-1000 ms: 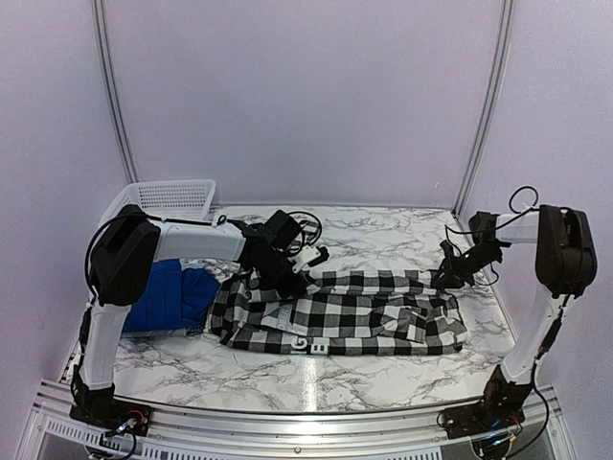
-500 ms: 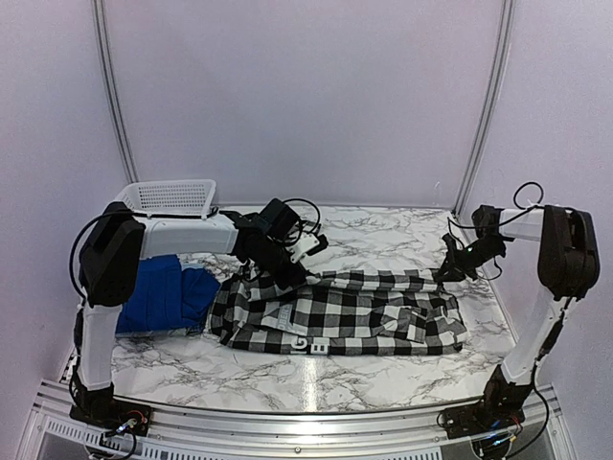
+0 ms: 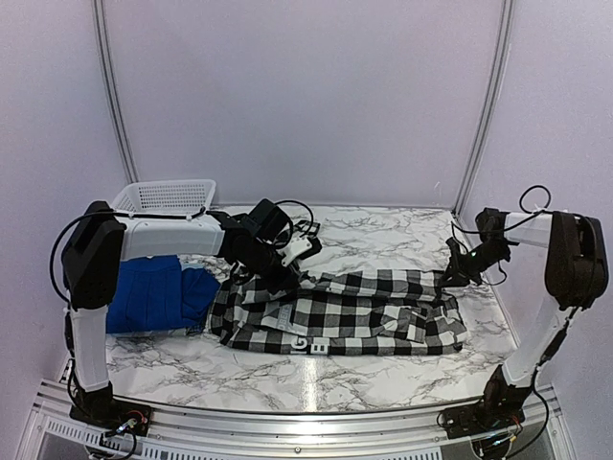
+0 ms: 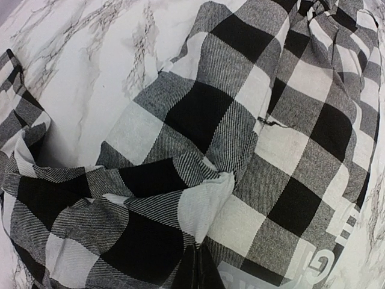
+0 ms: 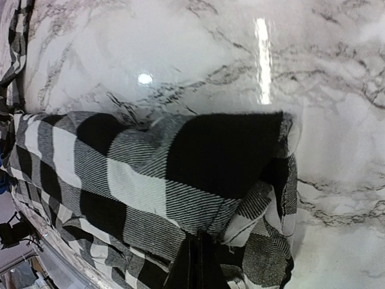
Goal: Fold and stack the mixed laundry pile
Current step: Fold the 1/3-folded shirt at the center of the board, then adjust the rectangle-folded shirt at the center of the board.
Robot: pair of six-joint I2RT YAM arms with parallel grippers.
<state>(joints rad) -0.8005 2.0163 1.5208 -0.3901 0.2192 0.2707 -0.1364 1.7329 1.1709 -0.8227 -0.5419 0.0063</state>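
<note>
- The buffalo-check flannel shirt (image 3: 335,316) lies spread lengthwise across the middle of the marble table (image 3: 383,230). Its left end meets the royal-blue shirt (image 3: 158,297), which sits bunched at the left, in front of the white basket (image 3: 168,196).
- The left gripper (image 3: 285,276) is down on the flannel's far edge near its left end. Its wrist view shows the jaws drawn narrow, with a gathered fold of check cloth pinched between them.
- The right gripper (image 3: 446,280) is at the far right corner, jaws likewise closed tight on a doubled hem.
- The flannel looks soft, light and limp, so it will probably sag between the two holds. Its brushed weave should grip the fingers well rather than slip.
- Good holds are hems and corners along one edge, well apart, so the cloth spans taut.
- Each pinch likely needs to catch every layer, or the lower one may trail on the marble.
</note>
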